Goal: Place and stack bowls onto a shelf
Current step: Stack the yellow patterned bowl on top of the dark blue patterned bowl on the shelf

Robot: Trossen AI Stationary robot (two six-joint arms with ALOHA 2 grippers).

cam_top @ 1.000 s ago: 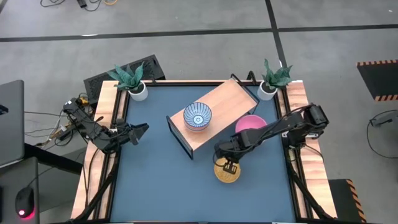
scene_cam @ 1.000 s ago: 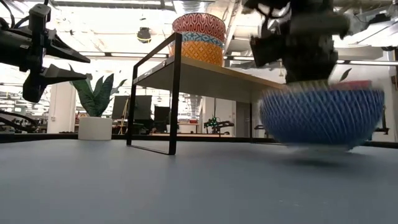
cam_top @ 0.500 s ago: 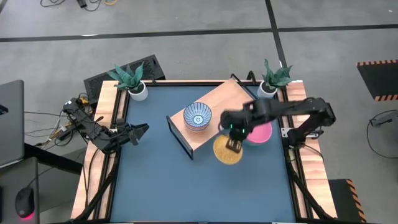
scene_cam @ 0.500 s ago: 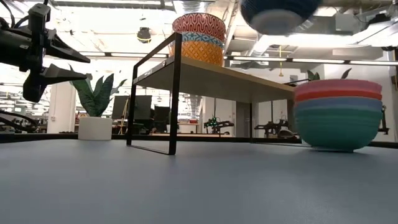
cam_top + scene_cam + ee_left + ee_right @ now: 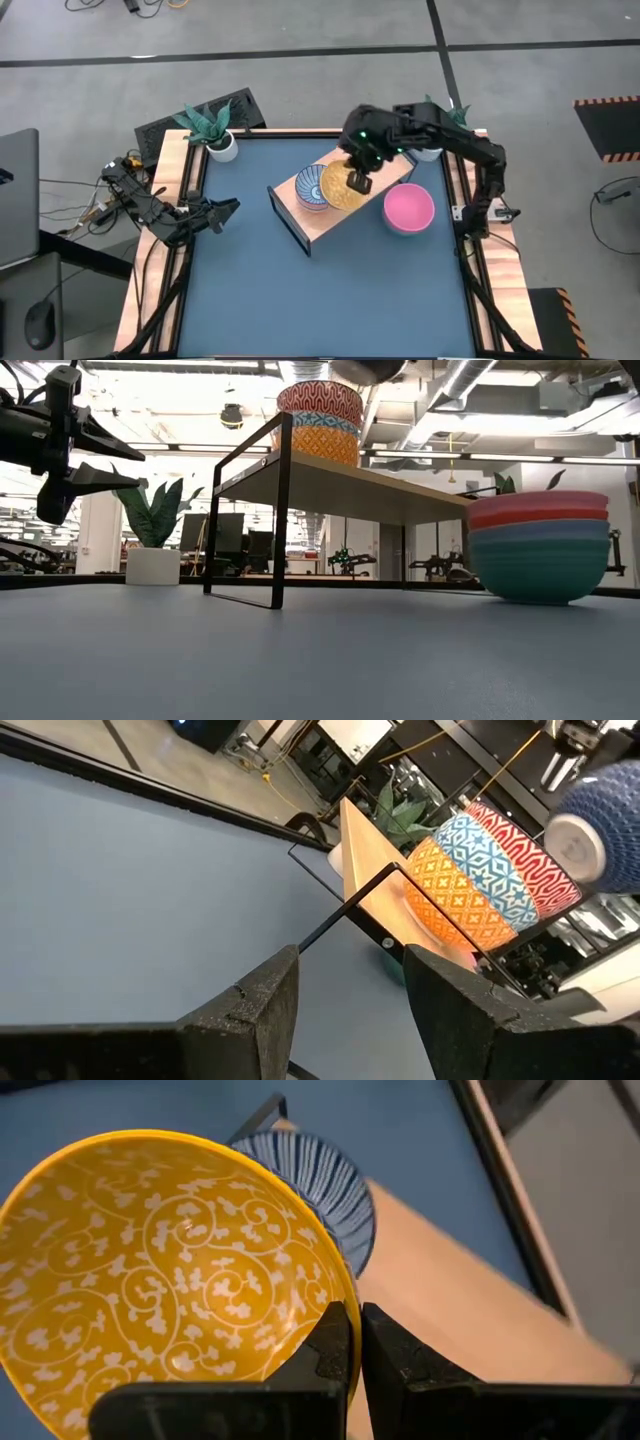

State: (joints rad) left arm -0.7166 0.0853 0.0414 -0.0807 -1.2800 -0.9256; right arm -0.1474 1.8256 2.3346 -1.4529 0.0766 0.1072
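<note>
- The right gripper is carrying a yellow bowl that has just risen off the tabletop, from in front of the shelf, and crossed to above the shelf; the fingers are pinching the bowl's rim, one inside and one outside, as the right wrist view shows.
- The yellow bowl is hanging in the air just at 3 o'clock of the stack on the shelf, its edge overlapping the stack's in the overhead view; its blue outer side is showing in the left wrist view.
- Judged from this, the lift and carry are finished, and lowering onto the stack, or onto the board beside it, is what is remaining.
- The stack on the shelf is counting three patterned bowls in the low view: red on top, light blue in the middle, orange below; from above only a blue-and-white striped inside is showing.
- The stack of large plain bowls is resting on the blue tabletop at 3 o'clock of the shelf: pink above, teal below. The bands suggest about four bowls, but the exact number cannot be told.
- Two potted plants are standing at the far corners, one at 10 o'clock and one at 1 o'clock.
- The left gripper is waiting at 9 o'clock, over the table's edge, with its fingers spread and nothing between them.
</note>
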